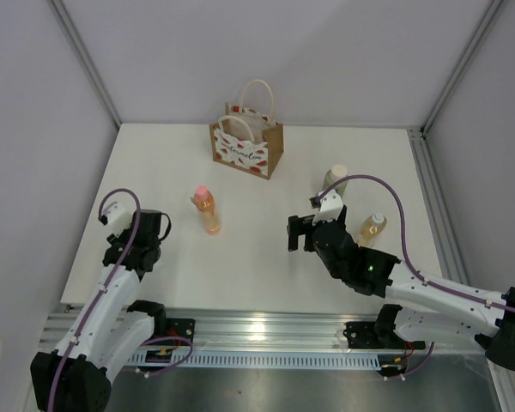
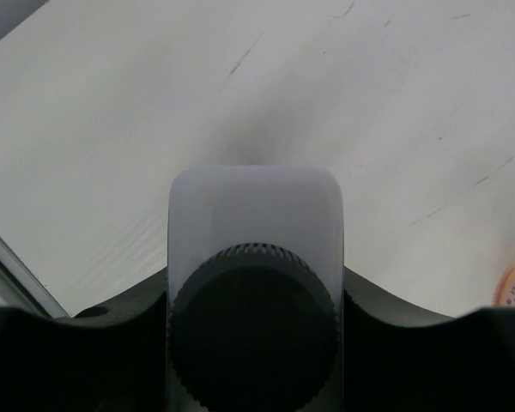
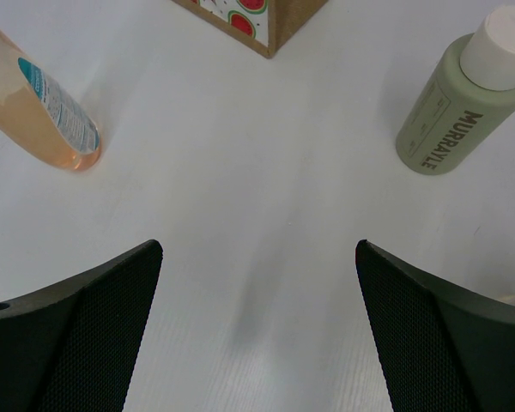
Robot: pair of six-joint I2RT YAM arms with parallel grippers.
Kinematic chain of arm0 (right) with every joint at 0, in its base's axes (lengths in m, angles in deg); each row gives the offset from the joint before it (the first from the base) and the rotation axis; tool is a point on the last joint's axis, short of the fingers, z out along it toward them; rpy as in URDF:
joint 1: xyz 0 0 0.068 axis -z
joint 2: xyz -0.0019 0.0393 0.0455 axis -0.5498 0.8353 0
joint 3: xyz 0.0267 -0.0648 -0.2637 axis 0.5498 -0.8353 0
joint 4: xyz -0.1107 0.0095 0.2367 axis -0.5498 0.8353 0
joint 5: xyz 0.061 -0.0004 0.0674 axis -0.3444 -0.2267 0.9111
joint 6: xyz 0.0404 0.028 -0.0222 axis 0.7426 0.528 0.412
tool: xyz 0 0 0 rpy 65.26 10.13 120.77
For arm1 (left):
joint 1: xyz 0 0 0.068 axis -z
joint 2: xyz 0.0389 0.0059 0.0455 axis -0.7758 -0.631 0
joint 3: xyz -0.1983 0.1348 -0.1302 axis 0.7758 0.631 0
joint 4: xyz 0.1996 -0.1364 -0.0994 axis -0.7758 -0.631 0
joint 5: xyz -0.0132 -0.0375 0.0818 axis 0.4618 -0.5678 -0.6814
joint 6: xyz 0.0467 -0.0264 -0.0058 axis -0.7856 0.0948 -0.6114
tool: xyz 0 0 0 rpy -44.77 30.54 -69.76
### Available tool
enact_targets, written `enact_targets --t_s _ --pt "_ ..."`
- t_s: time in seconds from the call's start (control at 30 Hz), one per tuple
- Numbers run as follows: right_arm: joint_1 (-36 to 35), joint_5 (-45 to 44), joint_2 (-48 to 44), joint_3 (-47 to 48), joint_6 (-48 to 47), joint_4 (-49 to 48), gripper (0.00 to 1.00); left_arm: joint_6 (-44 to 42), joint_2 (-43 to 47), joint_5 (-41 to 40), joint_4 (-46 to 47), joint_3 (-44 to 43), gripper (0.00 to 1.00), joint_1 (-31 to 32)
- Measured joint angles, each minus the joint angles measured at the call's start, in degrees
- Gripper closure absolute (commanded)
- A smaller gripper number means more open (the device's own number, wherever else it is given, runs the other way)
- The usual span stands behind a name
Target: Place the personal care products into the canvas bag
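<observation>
Jar (image 2: 256, 215) (lid (image 2: 253, 335) partly cropped) sits clamped in left pincer (image 2: 256, 283); right pincer (image 3: 257, 249) gapes wide.

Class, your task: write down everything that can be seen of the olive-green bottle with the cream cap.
The olive-green bottle has a rounded, matt, plastic-looking body in pale olive, with a plain cream cap in place on top. Dark capital lettering runs lengthwise along its side. It stands upright on the white table, to the right of the canvas bag and beyond the open right gripper, apart from both. Only the table touches it.
</observation>
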Motion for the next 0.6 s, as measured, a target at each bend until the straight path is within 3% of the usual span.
enact_targets --t_s 0.13,0.6 --pt "0.00 0.00 -0.07 0.00 0.02 -0.02 0.02 -0.20 1.49 2.05 -0.26 0.00 1.00 2.58" --pt "0.00 -0.28 1.09 0.00 0.02 0.04 0.02 3.32 4.83 -0.87 -6.23 0.00 1.00 41.68"
